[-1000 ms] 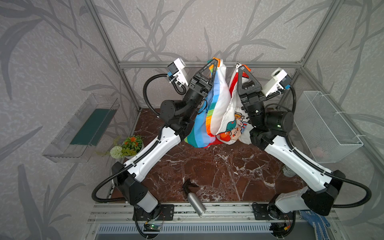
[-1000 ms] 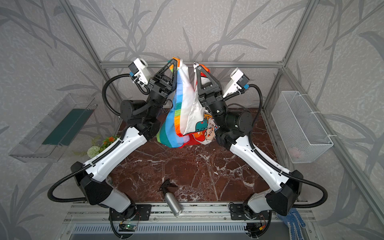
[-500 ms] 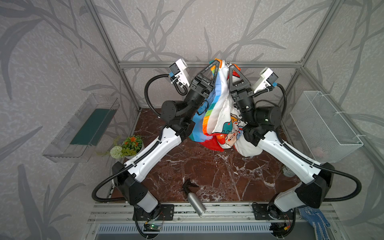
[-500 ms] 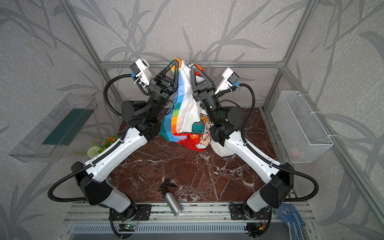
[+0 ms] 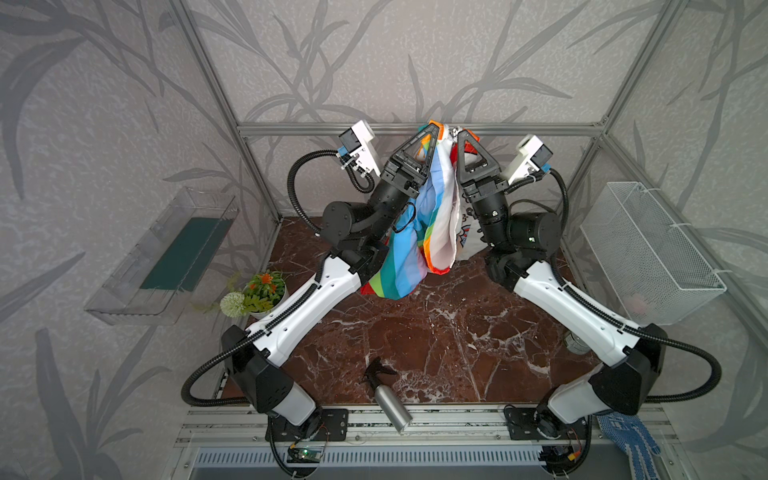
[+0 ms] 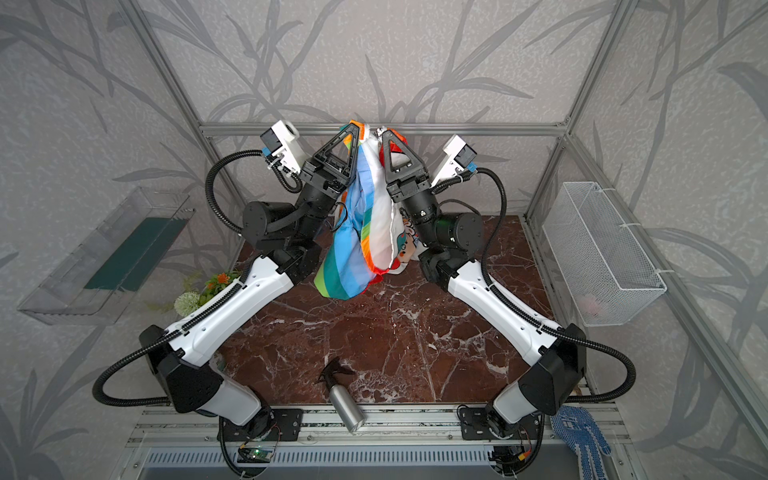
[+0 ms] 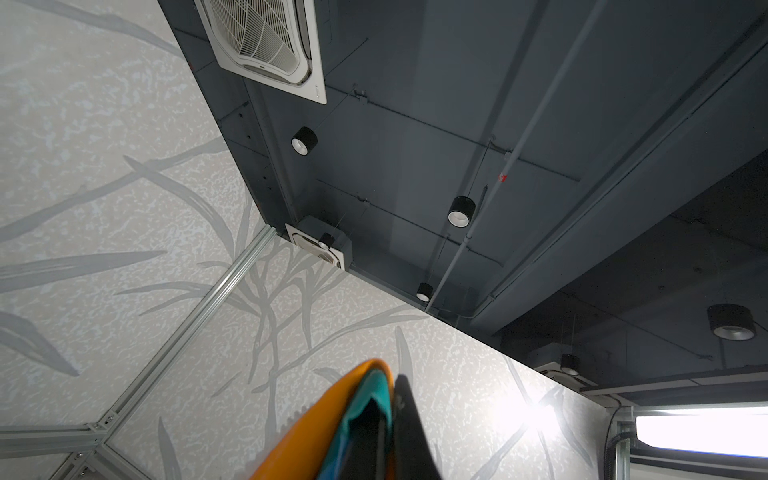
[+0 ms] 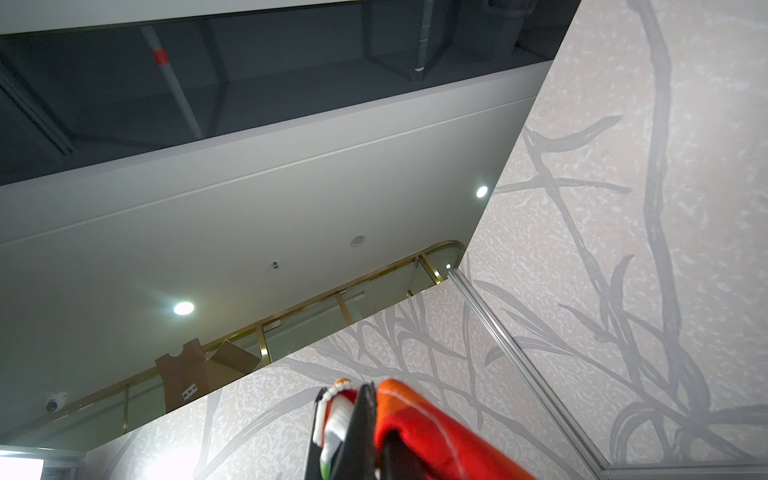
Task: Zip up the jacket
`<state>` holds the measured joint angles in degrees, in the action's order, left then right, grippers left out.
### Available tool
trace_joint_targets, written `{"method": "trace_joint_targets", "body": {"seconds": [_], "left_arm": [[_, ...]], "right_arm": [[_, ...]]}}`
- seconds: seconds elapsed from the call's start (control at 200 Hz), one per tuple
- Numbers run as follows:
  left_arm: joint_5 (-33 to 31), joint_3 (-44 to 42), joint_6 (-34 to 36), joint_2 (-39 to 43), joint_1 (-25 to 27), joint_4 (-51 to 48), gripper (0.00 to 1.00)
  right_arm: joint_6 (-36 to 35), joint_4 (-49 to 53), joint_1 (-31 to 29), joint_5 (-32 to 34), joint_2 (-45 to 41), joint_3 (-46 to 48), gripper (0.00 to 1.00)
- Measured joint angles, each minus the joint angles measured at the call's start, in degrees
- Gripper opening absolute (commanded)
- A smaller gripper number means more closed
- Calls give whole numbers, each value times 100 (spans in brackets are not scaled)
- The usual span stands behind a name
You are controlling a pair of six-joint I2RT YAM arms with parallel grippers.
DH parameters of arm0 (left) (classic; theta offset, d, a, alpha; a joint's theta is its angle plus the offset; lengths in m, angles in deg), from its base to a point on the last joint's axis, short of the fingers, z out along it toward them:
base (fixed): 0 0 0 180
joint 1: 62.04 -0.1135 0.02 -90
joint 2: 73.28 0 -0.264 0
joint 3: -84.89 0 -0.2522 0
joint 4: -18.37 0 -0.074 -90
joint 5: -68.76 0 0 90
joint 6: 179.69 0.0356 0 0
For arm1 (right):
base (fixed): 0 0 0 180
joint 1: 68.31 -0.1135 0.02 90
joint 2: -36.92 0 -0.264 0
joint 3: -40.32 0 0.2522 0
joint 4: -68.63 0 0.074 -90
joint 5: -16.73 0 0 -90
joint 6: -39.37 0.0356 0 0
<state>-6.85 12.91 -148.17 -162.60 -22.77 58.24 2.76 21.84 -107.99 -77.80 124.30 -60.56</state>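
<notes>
The jacket (image 5: 415, 249) hangs in the air between both raised arms, rainbow stripes toward me and a bit of cartoon print (image 6: 405, 249) beside the right arm. My left gripper (image 5: 434, 126) is shut on its top edge; the left wrist view shows orange and teal cloth (image 7: 357, 415) pinched in that gripper (image 7: 392, 386). My right gripper (image 5: 461, 134) is shut on the neighbouring top edge, a hand's width away. The right wrist view shows red cloth (image 8: 415, 424) and white zipper teeth (image 8: 332, 395) at that gripper (image 8: 365, 390). The zipper's length is hidden in the folds.
On the brown marble table (image 5: 436, 340) a metal spray bottle (image 5: 388, 399) lies at the front edge and a small potted plant (image 5: 257, 291) stands at the left. A white wire basket (image 5: 648, 249) hangs on the right wall, a clear tray (image 5: 166, 257) on the left wall.
My right gripper has moved left, closer to the left gripper, with the jacket's edge in it. The hanging jacket has turned, so most of the cartoon print is now hidden. The left arm has barely moved.
</notes>
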Motion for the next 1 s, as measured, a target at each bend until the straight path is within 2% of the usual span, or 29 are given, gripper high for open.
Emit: {"method": "trace_joint_targets", "body": {"seconds": [0.665,0.8,0.885,1.0], "left_arm": [[50,317,328,-24,-92,-284,0],[94,505,372,-24,-208,-389,0],[122,621,387,-28,-267,-444,0],[162,776,380,-83,-297,-490,0]], "right_arm": [[153,-101,-17,-437,-264,308,0],[-267,90,-66,-866,-586,216,0],[-892,527,-164,-1193,-1016,92,0],[-1589,682,-339,-1309,-1622,68,0]]}}
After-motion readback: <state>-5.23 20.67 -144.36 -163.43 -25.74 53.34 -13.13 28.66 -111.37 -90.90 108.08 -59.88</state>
